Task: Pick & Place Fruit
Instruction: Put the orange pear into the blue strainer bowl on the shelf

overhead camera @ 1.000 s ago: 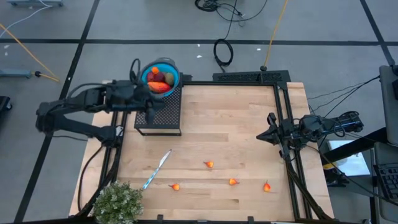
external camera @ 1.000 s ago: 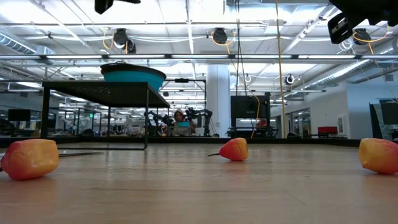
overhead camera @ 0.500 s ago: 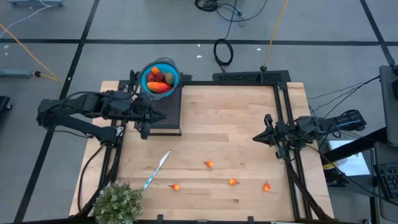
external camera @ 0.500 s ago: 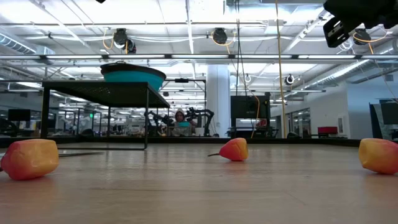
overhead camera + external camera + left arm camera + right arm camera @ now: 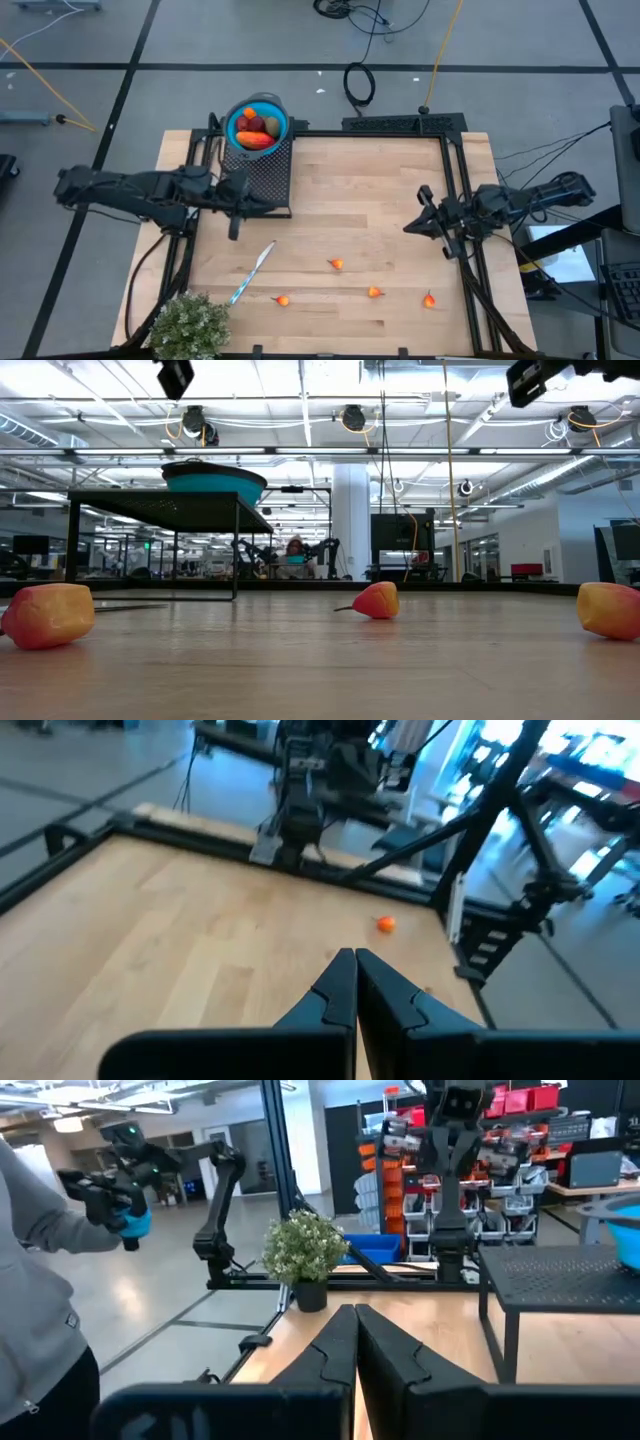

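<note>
Wooden worktop, seen from overhead: four small orange toy fruits lie loose along its near strip, while the rest of the fruit is already piled in a blue bowl on a black mesh stand at the far left corner. The left tool, fingers pressed together on nothing, hangs just in front of that stand; the nearest loose fruit lies forward of it and a little toward the middle, past a blue-handled knife that sits between them (the knife's long axis runs across that same line). The right tool is likewise shut and empty, poised over the worktop's right side, with the rightmost fruit almost straight ahead of it toward the near edge. The two middle fruits lie between the arms, nearer the right tool, so either arm has a short forward drop to make; a potted plant stands at the near left corner.
</note>
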